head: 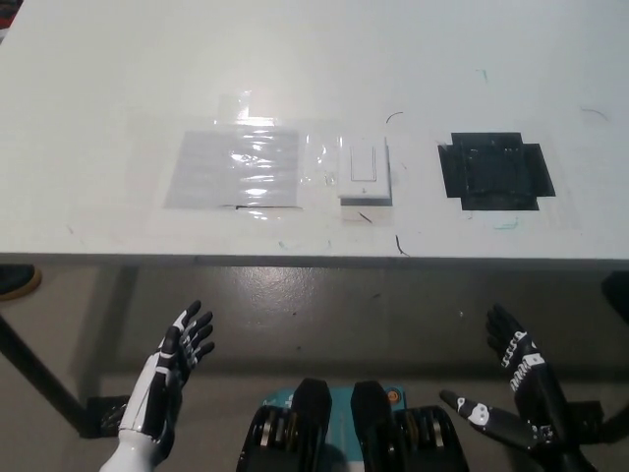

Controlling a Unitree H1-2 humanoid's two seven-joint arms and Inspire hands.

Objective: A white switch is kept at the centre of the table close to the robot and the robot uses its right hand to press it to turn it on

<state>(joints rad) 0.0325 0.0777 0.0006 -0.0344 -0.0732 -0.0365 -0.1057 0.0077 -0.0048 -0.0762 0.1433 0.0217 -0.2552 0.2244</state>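
Two hands in the head view and neither is anywhere near the table yet — both hang below its front edge, over the floor. The black right hand point(521, 388) is at the lower right, fingers spread apart and holding nothing, thumb sticking out toward the middle. The white left hand point(169, 372) rests at the lower left, also empty with its fingers fanned out. Up on the white table point(314, 69), the white switch point(364, 172) sits close to the near edge, about centre, untouched and well apart from both hands. Just to its left is a shiny clear plastic sheet point(234, 167) lying flat — off to the right there's a black tape patch point(496, 170) stuck to the tabletop.
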